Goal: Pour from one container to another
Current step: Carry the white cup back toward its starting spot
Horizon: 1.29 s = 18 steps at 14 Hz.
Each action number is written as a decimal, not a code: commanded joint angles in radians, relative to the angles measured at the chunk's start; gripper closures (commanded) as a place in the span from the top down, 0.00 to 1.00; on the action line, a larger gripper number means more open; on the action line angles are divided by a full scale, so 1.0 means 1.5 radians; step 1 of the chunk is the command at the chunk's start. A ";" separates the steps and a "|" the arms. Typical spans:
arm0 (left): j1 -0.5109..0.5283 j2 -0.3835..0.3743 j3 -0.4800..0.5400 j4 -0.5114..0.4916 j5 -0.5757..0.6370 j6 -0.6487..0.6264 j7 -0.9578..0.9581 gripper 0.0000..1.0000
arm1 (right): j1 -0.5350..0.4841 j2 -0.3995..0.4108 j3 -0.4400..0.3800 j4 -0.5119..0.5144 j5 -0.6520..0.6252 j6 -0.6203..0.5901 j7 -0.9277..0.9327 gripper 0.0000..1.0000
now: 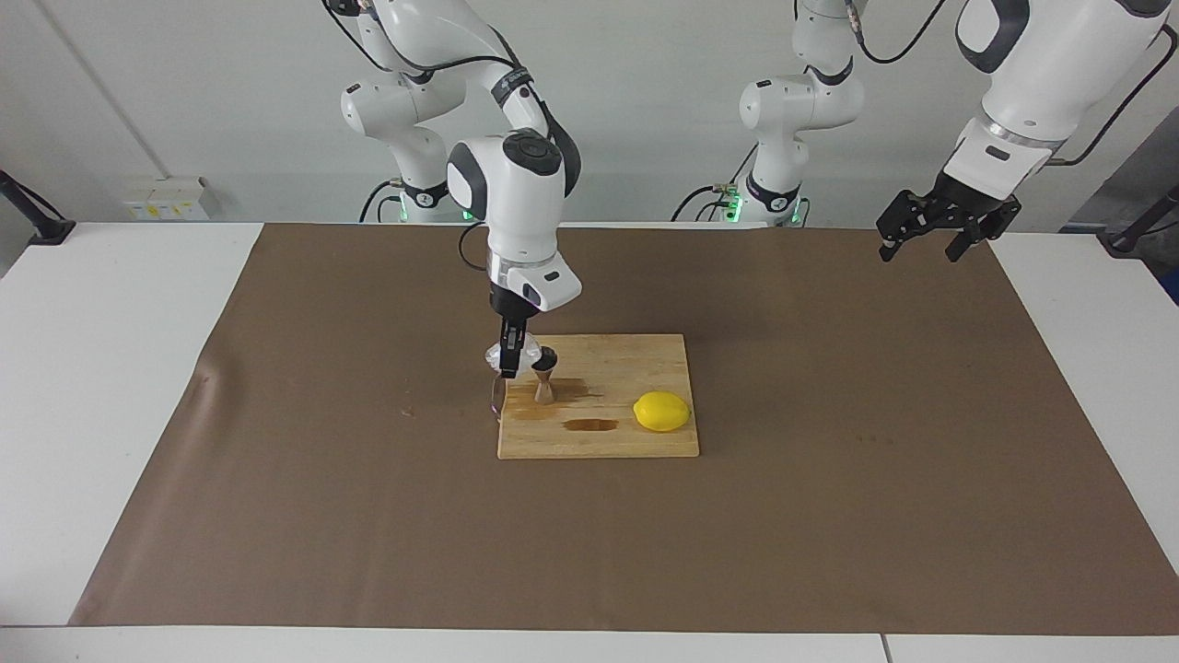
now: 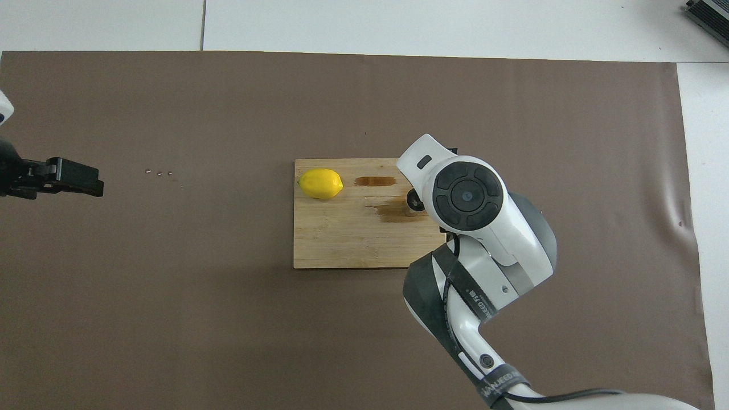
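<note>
My right gripper [image 1: 507,366] is shut on the small clear glass cup [image 1: 523,351] and holds it tilted just above the steel jigger [image 1: 544,376]. The jigger stands upright on the wooden board [image 1: 636,354], at the board's edge toward the right arm's end. In the overhead view the right arm's hand hides the cup, and only part of the jigger [image 2: 413,200] shows. My left gripper [image 1: 928,241] is open and empty, raised over the brown mat at the left arm's end of the table, where that arm waits; it also shows in the overhead view [image 2: 85,183].
A yellow lemon [image 1: 661,411] lies on the board toward the left arm's end, farther from the robots than the jigger. Dark wet stains [image 1: 590,424] mark the board beside the jigger. A brown mat [image 1: 368,516] covers the table. Tiny specks [image 2: 159,172] lie on it.
</note>
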 commanded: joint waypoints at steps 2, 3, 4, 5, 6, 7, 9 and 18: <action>0.002 -0.018 0.000 -0.018 0.013 -0.004 0.003 1.00 | -0.022 -0.019 0.009 -0.005 0.035 0.010 -0.006 0.30; 0.002 -0.018 0.000 -0.018 0.013 -0.004 0.003 1.00 | -0.031 -0.021 0.010 -0.005 0.042 0.009 -0.011 0.30; 0.002 -0.018 0.000 -0.018 0.013 -0.004 0.003 1.00 | -0.031 -0.026 0.009 -0.005 0.063 0.009 -0.020 0.30; 0.002 -0.018 0.000 -0.018 0.013 -0.004 0.003 1.00 | -0.035 -0.030 0.009 -0.005 0.078 0.009 -0.034 0.30; 0.002 -0.018 0.000 -0.018 0.013 -0.004 0.003 1.00 | -0.044 -0.032 0.009 -0.005 0.092 0.009 -0.050 0.30; 0.002 -0.018 0.000 -0.018 0.013 -0.004 0.003 1.00 | -0.054 -0.038 0.009 -0.005 0.111 0.009 -0.062 0.30; 0.002 -0.018 0.000 -0.018 0.013 -0.004 0.003 1.00 | -0.070 -0.048 0.009 -0.005 0.150 0.009 -0.085 0.30; 0.002 -0.018 0.000 -0.018 0.013 -0.004 0.003 1.00 | -0.202 -0.070 0.008 -0.057 0.319 0.010 -0.248 0.30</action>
